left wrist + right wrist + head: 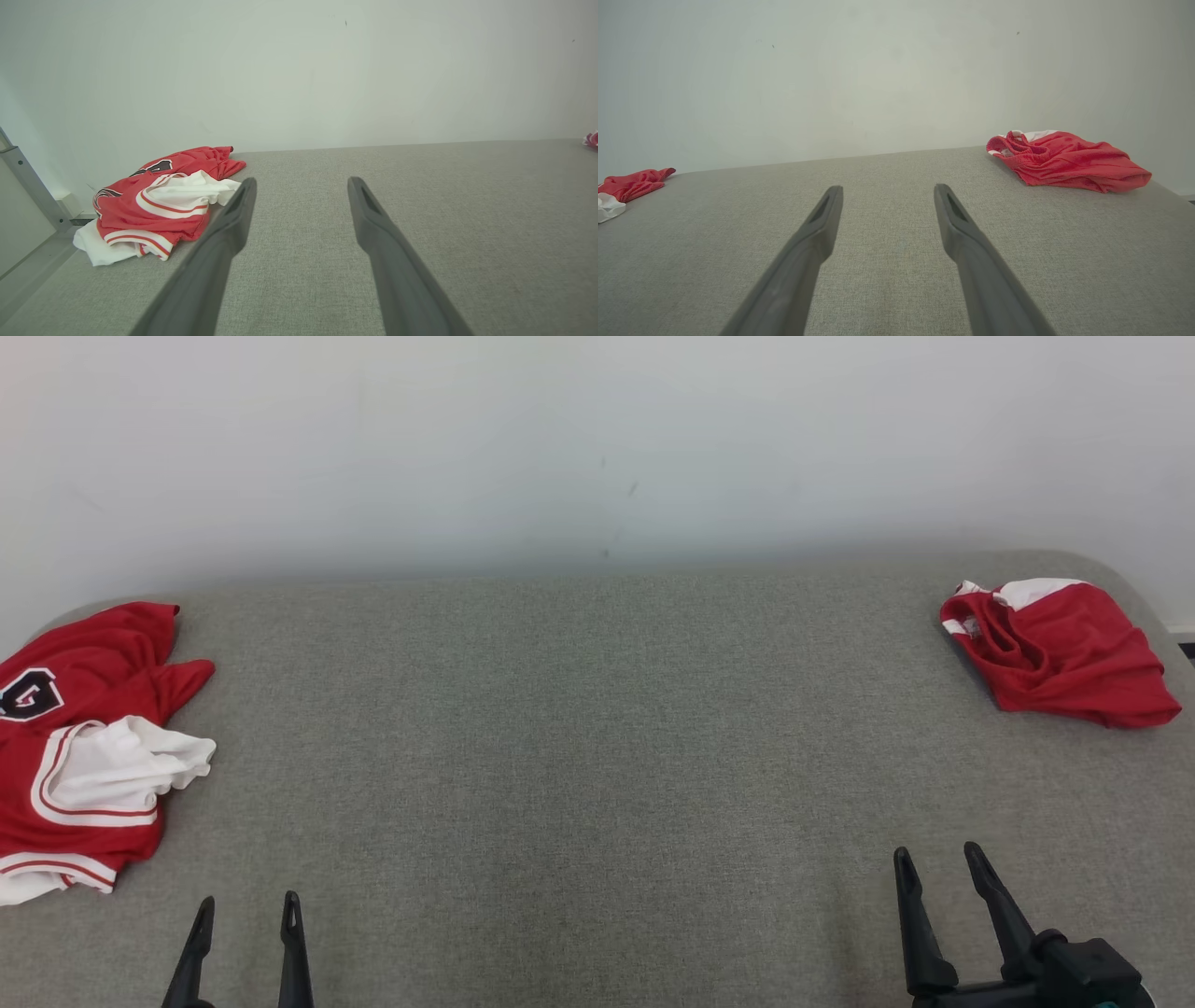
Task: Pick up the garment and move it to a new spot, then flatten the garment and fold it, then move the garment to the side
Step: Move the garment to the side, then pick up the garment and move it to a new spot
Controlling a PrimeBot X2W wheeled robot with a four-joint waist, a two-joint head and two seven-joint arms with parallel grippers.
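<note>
Head view: a grey woven-fabric surface point(597, 728) meets a plain white wall point(597, 448). A crumpled red-and-white fabric jersey point(84, 747) lies at 9 o'clock, and a bunched red mesh garment point(1064, 658) at 2 o'clock. The left gripper point(248, 899) at 7 o'clock and the right gripper point(936, 849) at 5 o'clock both have jaws apart, well clear of the cloth.

Left wrist view: the left gripper point(301, 179) is spread. The jersey point(159, 205) is at 9 o'clock, with a grey metal rail point(28, 186) beyond it.

Right wrist view: the right gripper point(887, 186) is spread. The red garment point(1064, 161) is at 2 o'clock and the jersey point(630, 182) at 9.
</note>
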